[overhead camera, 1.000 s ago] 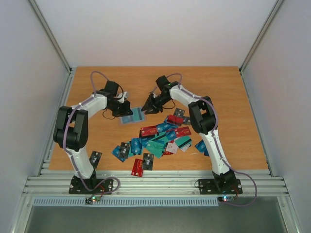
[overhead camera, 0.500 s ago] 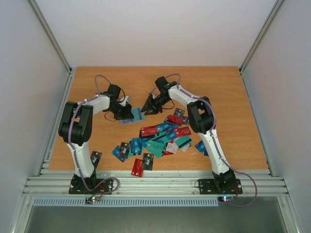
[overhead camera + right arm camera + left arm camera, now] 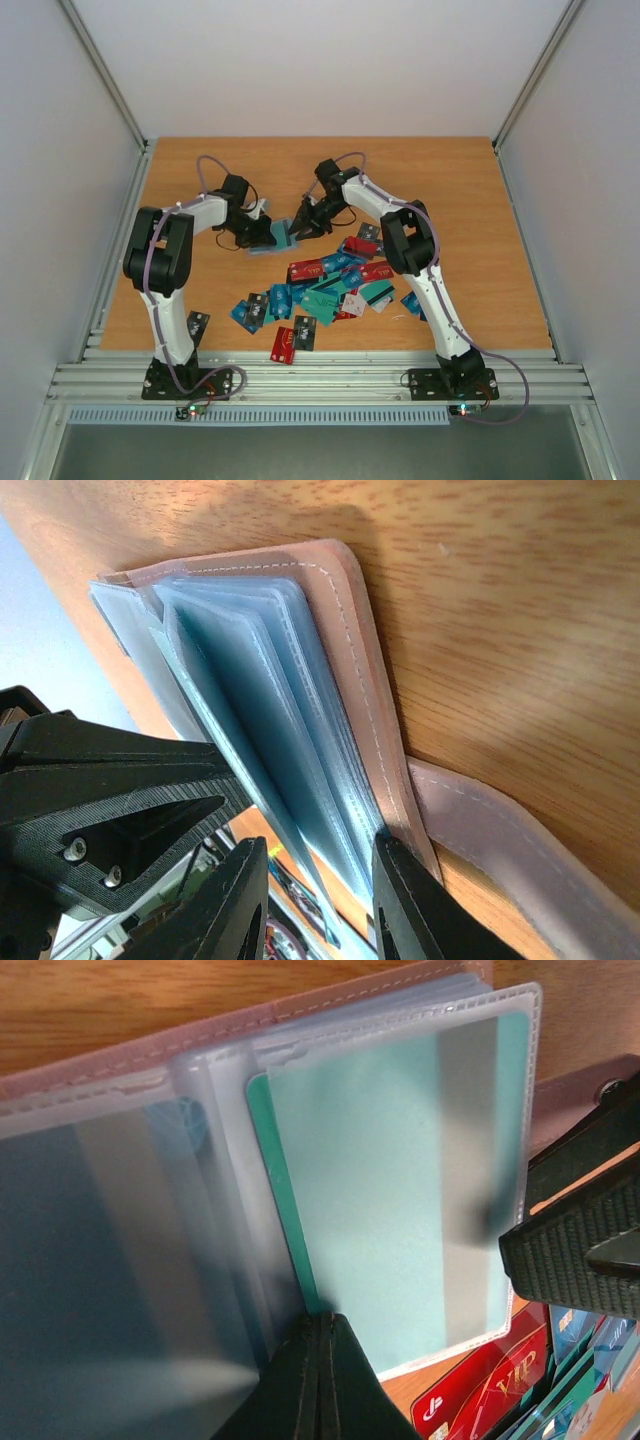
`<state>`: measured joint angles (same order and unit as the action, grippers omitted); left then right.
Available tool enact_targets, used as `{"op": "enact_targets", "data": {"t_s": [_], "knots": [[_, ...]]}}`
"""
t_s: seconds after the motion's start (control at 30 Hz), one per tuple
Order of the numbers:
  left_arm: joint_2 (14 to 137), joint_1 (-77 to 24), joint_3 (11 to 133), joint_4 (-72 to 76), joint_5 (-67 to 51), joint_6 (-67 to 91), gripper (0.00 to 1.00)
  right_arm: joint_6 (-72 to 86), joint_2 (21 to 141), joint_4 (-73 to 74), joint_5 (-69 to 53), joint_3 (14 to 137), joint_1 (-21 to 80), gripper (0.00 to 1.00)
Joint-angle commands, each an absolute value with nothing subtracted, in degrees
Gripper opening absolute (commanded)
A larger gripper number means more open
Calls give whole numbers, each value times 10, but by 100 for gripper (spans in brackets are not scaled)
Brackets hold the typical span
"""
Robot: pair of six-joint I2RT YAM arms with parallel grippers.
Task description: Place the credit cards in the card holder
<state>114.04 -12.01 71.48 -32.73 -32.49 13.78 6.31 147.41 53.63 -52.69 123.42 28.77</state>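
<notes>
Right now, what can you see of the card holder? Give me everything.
The card holder lies open on the wooden table, between both arms. Pinkish-tan stitched cover, leather-like, with fanned clear plastic sleeves; one holds a teal card. The left pincer is shut on a sleeve edge; the right pincer is open, straddling the sleeve stack.

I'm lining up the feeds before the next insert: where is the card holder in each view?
Top external: card holder lies mid-table, just beyond the scattered credit cards.
Left wrist: card holder fills most of the frame, clear sleeves spread, a teal card in one.
Right wrist: card holder seen edge-on, sleeves fanned, left of centre.
Shared landmark: the wooden table under it.
</notes>
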Motion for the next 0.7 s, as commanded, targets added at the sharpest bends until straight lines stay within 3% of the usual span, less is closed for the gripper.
{"op": "enact_targets", "data": {"t_s": [0.0,0.43,0.67], "knots": [[1164,-123,718,-320,-313,121,0,55,1485,552,-526,1255,299,30],[1168,-123,722,-321,-317,120,0,49,1466,583,-508,1282,307,30],[1165,-123,720,-320,-318,120,0,10,1457,650,-425,1316,308,30]]}}
